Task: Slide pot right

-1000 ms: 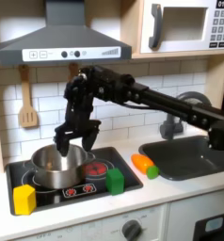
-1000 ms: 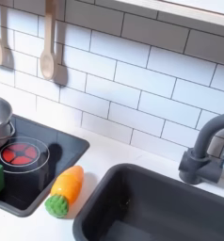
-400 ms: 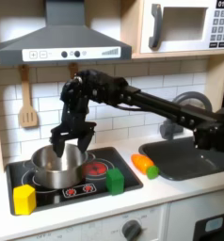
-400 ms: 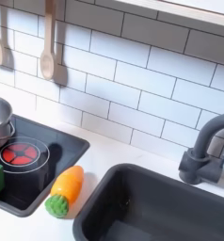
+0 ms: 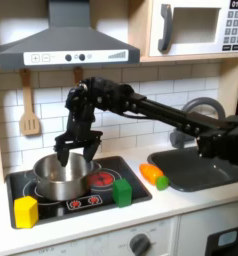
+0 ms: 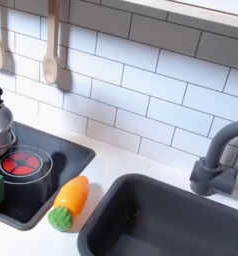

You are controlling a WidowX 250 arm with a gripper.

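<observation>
Pot [image 5: 59, 176] first: it sits on the rear-left burner of the black stovetop [image 5: 141, 192], as the first exterior view shows it, shiny and low-walled, with its near rim just behind the front burner rings. In the second exterior view I see its curved wall [image 6: 0, 124] at the far left edge.

My end effector [image 5: 65, 151] hangs over the pot's open top, fingers pointing down. From here I can tell that they are apart, not together or pinching the rim; the dark fingers stand out against the metal.

To slide it well, I judge I need firm contact on the wall or rim, low enough that the pot drags flat and does not tip. Then I want a slow, level push toward the first exterior view's right, with no lifting.

What lies in the path matters. A red heating ring is printed on the burner just beside the pot, and a green block [image 5: 123, 192] stands near the stovetop's front right corner. I would expect the pot to slide over the red ring. The yellow block [image 5: 26, 211] at front left is clear of the path, as is the orange-and-green toy [image 5: 153, 175] on the bench beyond the stove.
</observation>
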